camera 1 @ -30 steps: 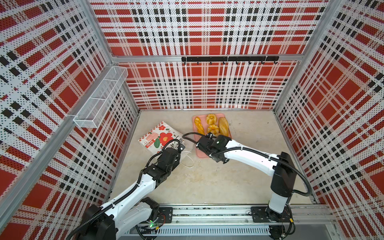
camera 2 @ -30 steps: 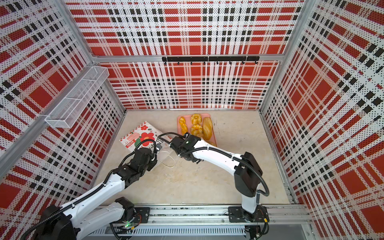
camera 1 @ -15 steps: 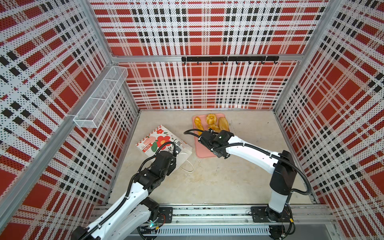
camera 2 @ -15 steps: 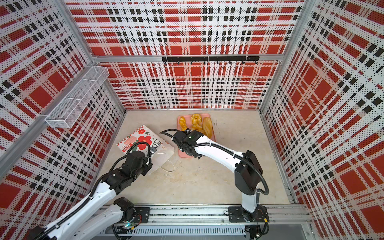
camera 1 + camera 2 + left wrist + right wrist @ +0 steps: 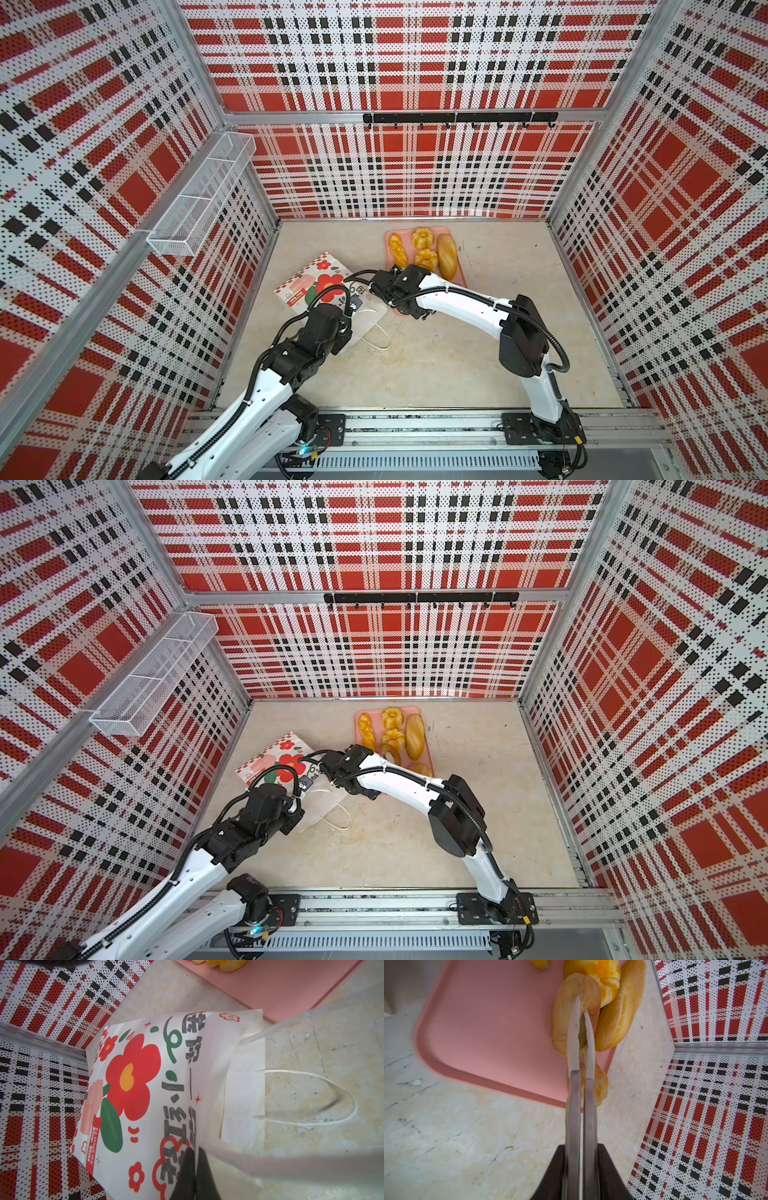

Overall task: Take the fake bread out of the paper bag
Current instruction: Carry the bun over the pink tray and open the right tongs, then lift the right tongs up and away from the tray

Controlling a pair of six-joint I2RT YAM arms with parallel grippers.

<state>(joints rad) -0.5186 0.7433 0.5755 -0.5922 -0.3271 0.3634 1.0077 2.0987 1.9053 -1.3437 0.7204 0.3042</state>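
Your left fingers (image 5: 185,1174) are pressed together on the mouth edge of the white paper bag printed with big red flowers (image 5: 322,277). The paper bag lies flat on its broad face at the left rear of the beige marbled counter (image 5: 436,365), with its open end turned toward the middle. One white cord handle (image 5: 355,1105) lies looped on the counter in front of the mouth. No view lets you see inside the bag.

Just beside the bag's mouth corner sits the flat pink rectangular tray (image 5: 488,1022), and all the fake bread you can see is on it. In a top view you can count six pieces:
- a golden braid (image 5: 366,731) lies along the tray's left side;
- a fluted yellow ring (image 5: 392,717) sits at the far end;
- a second fluted ring (image 5: 393,737) sits just in front of it;
- a long oval brown loaf (image 5: 414,735) lies on the right;
- a plain pale ring bun (image 5: 390,754) sits nearer the robot;
- a small round bun (image 5: 420,769) sits at the near right corner.

Your right fingers (image 5: 574,1043) reach over the tray and stand narrow, with only a thin gap between them. Their tips are at the plain pale ring bun, which sits tilted against the loaf and the second fluted ring. The bun's rim lines up with that gap, but you cannot tell whether the fingers pinch it or merely frame it. The small round bun lies under the fingers, on the tray's edge. In both top views the right arm's wrist hides these fingers.
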